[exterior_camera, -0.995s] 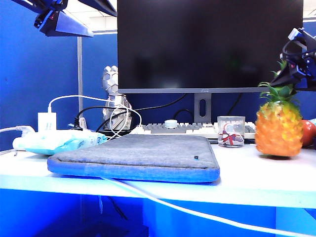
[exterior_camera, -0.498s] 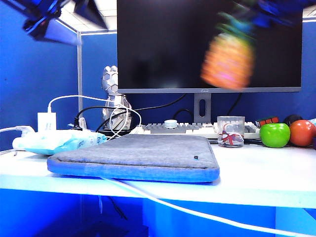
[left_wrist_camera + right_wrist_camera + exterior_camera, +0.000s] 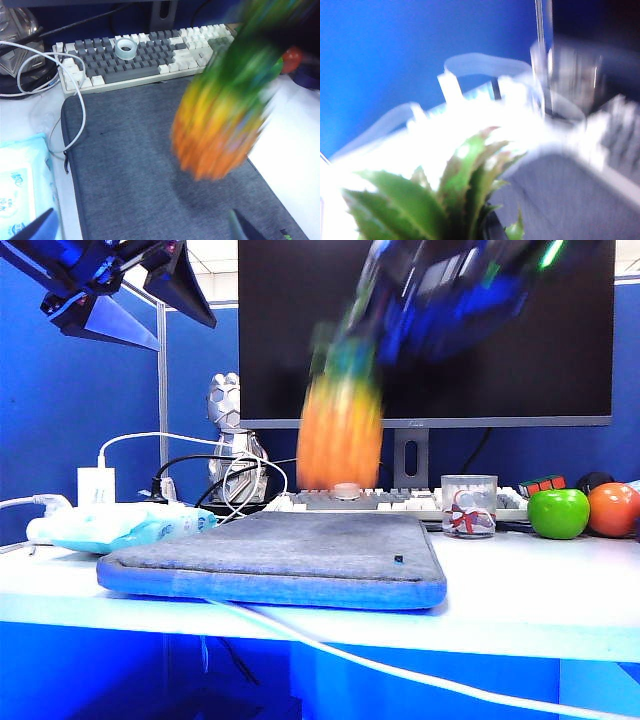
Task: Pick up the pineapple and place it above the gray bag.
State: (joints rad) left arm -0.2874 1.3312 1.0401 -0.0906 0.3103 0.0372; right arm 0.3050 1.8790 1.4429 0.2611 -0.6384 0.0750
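Observation:
The pineapple (image 3: 340, 440), orange-yellow with a green crown, hangs blurred in the air over the far part of the gray bag (image 3: 280, 550). My right gripper (image 3: 400, 310) is a blurred dark shape above it, shut on the leaf crown (image 3: 445, 200), which hides the jaws in the right wrist view. The gray bag (image 3: 570, 190) lies below. My left gripper (image 3: 187, 337) is high at the upper left, open and empty. In the left wrist view the left gripper (image 3: 141, 212) looks down on the bag (image 3: 125, 170) with the pineapple (image 3: 220, 135) above the sleeve's right half.
A keyboard (image 3: 400, 502) and monitor (image 3: 420, 330) stand behind the bag. A glass cup (image 3: 468, 505), a green apple (image 3: 558, 513) and an orange fruit (image 3: 613, 508) sit at the right. A light-blue packet (image 3: 120, 525) and cables (image 3: 240, 475) lie at the left.
The right gripper lifted the pineapple off the table at the right and swung it left, to above the gray bag. The left gripper stayed high and turned slightly.

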